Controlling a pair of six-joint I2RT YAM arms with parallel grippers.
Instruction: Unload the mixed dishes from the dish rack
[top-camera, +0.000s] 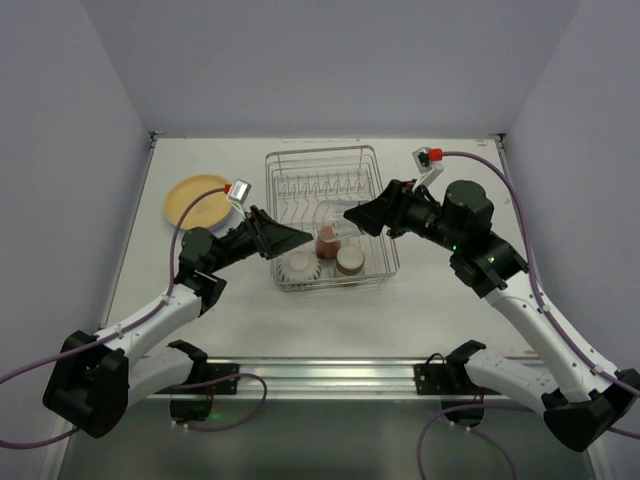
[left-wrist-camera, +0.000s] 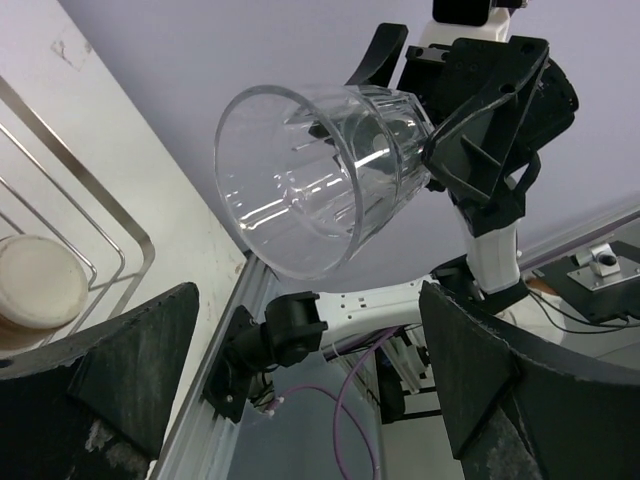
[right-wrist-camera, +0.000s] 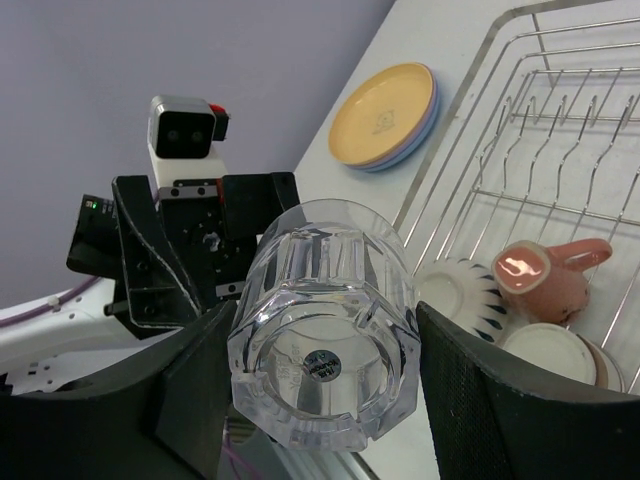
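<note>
The right gripper (right-wrist-camera: 325, 385) has the clear glass (left-wrist-camera: 310, 180) tight between its two fingers, squeezing it near the bottom. The glass is up in the air, lying on its side over the middle of the dish rack (top-camera: 320, 150). Its open mouth points to 9 o'clock, at the left gripper (left-wrist-camera: 305, 345), which is open very wide and holds nothing. I think the glass is turned this way so the left gripper can take it. Below, the white ribbed bowl (top-camera: 298, 265), pink mug (top-camera: 327, 240) and brown-and-cream cup (top-camera: 350, 261) wait in the rack. The plates (top-camera: 197, 198) sit stacked on the table (top-camera: 450, 300) at 10 o'clock, yellow on top.
</note>
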